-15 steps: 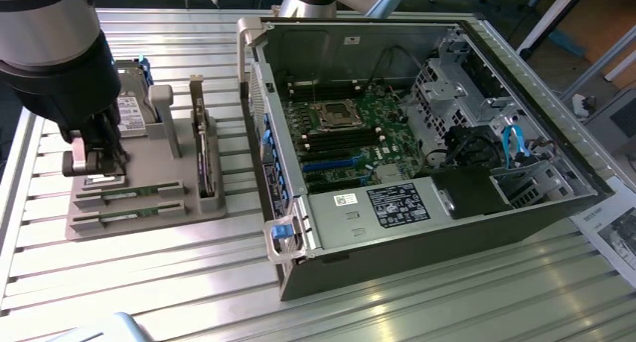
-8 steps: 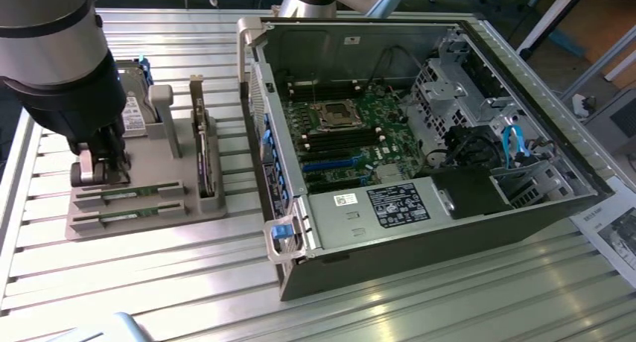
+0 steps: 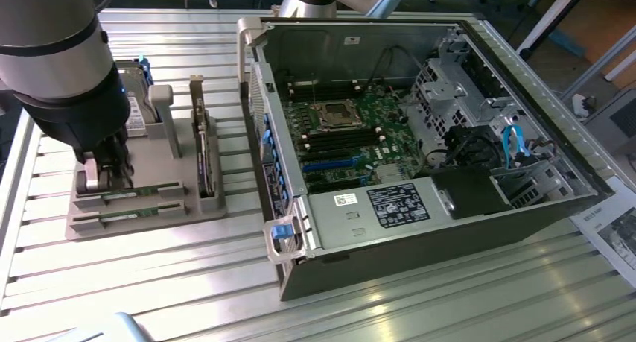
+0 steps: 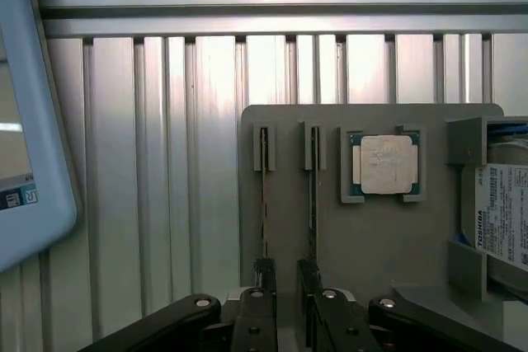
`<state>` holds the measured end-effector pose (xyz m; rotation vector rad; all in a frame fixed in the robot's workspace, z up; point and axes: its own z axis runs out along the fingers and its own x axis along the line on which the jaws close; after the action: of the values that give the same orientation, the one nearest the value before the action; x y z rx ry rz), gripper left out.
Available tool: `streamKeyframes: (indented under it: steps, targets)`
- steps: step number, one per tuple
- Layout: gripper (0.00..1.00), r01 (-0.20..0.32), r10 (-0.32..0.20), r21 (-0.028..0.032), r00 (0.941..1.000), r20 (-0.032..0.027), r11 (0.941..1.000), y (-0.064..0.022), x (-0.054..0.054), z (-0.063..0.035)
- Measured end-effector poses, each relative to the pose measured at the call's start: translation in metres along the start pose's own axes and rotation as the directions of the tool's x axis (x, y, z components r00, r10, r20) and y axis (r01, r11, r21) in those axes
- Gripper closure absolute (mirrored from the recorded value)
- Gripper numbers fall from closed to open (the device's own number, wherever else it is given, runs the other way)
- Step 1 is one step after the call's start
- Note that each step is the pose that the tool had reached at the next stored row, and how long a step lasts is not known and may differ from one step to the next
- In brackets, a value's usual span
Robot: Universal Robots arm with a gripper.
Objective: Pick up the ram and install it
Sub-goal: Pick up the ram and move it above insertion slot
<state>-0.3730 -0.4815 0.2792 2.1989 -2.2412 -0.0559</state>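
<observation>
Two ram sticks, thin green boards, lie in slots of a grey fixture [image 3: 149, 223], one farther [image 3: 139, 191] and one nearer [image 3: 129, 211]. The wrist view looks along their edges, showing one stick [image 4: 264, 195] beside the other [image 4: 313, 195]. My gripper [image 3: 104, 179] hangs low over the end of the sticks toward the exterior view's left, closest to the farther one. In the wrist view the gripper [image 4: 285, 274] is open. Its dark fingertips [image 4: 264, 274] stand apart, with bare fixture showing between them. Nothing is held.
An open computer case [image 3: 556, 178] lies at the exterior view's right, with the motherboard [image 3: 383, 152] and its processor socket [image 3: 336, 117] exposed. The fixture also carries a dark card on edge [image 3: 205, 159], a hard drive [image 4: 503, 212] and a silver processor chip [image 4: 386, 164]. A white-and-blue device [image 4: 25, 121] sits nearby.
</observation>
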Motion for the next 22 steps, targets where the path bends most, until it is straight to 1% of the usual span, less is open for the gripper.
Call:
streamKeyframes:
  steps: [3, 11, 17, 22]
  targets:
    - [0.75, 0.000, 0.000, 0.0001, 1.0000, 0.0000, 1.0000, -0.0001, 0.000, 0.0047]
    - [0.75, 0.000, 0.000, 0.0001, 1.0000, 0.0001, 1.0000, -0.0004, 0.001, 0.0136]
    - [0.75, 0.000, 0.000, 0.0002, 1.0000, 0.0001, 1.0000, -0.0008, 0.001, 0.0144]
    - [0.75, 0.000, 0.000, -0.0023, 1.0000, 0.0000, 1.0000, -0.0104, 0.001, 0.0140]
